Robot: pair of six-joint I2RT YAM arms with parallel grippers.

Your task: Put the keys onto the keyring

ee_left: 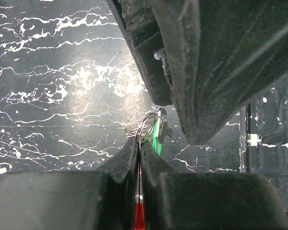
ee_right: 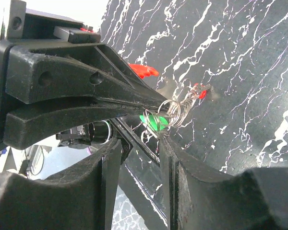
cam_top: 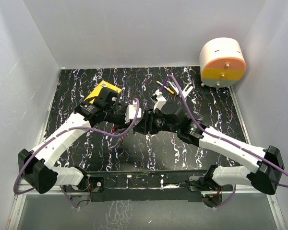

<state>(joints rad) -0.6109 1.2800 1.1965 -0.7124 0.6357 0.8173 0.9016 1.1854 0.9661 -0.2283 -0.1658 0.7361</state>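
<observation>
Meeting tip to tip over the middle of the surface (cam_top: 115,153), well away from its edges, the two tools sit close together. The left tool (ee_left: 139,143) is clenched on a red key (ee_left: 139,213), with the wire ring (ee_left: 145,125) and a green piece (ee_left: 157,136) at its tips, and the right tool (ee_right: 140,143) is released, its fingers apart just under the ring and gripping nothing. A yellow box (cam_top: 102,90) lies just far-left of the left tool, pens (cam_top: 165,88) lie far of the right tool, a round drum (cam_top: 222,62) fills the far right corner, and bare surface spreads left, right and near.
</observation>
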